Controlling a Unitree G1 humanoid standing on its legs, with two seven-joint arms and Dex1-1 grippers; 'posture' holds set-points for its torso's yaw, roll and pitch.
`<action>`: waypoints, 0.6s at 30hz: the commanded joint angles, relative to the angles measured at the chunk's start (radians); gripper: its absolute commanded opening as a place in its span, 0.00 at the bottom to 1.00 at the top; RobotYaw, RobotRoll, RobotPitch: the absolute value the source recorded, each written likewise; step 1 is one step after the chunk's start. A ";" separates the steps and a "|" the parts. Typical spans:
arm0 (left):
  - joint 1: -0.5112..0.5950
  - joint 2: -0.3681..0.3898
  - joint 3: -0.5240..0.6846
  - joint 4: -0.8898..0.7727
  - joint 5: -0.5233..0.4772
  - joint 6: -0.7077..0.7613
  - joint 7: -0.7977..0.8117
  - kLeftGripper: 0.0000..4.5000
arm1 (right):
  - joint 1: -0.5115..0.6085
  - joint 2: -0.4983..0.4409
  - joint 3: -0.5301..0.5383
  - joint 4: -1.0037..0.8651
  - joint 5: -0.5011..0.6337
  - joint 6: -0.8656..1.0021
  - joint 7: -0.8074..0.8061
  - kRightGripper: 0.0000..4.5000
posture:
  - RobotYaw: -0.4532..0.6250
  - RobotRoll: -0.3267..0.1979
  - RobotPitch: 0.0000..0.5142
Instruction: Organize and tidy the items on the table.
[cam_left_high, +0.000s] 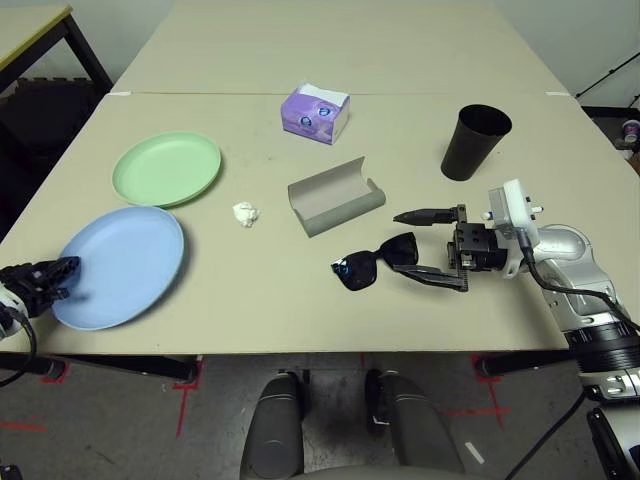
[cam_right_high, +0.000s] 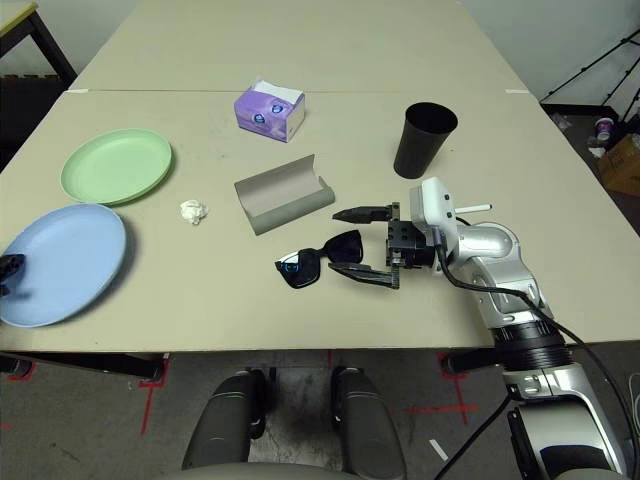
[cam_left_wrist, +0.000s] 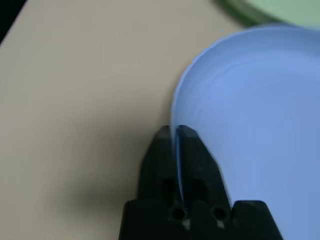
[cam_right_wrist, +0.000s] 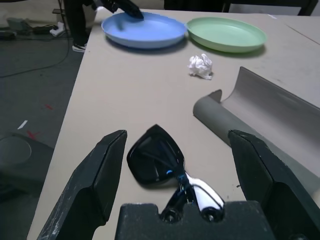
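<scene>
My left gripper (cam_left_wrist: 175, 132) is shut on the near-left rim of the light blue plate (cam_left_high: 125, 262), at the table's (cam_left_high: 290, 315) front left corner. Just behind it lies the light green plate (cam_left_high: 166, 168). A crumpled white tissue (cam_left_high: 245, 213) sits between the plates and the open grey glasses case (cam_left_high: 335, 195). The black sunglasses (cam_left_high: 372, 263) lie in front of the case. My right gripper (cam_left_high: 405, 245) is open, low over the table, with one finger on each side of the sunglasses' right end. A black cup (cam_left_high: 475, 142) stands upright behind that arm.
A purple tissue box (cam_left_high: 315, 112) stands behind the case, near the seam to a second table (cam_left_high: 330, 40) farther back. Another table's corner (cam_left_high: 35, 25) shows at the far left. The front table edge runs close below the plate and sunglasses.
</scene>
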 joint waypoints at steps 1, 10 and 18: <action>0.004 0.002 -0.015 0.011 0.011 0.033 0.004 0.00 | 0.003 -0.008 -0.001 -0.009 0.003 -0.002 -0.003 1.00 | 0.43 0.62 0.33; -0.023 0.024 0.000 -0.008 -0.017 0.091 -0.024 0.00 | -0.002 -0.004 0.005 -0.004 -0.001 -0.006 -0.007 1.00 | 0.43 0.62 0.32; 0.039 0.069 0.070 0.016 -0.069 0.199 -0.091 0.00 | -0.010 0.000 0.009 0.004 -0.005 -0.014 -0.008 1.00 | 0.43 0.62 0.32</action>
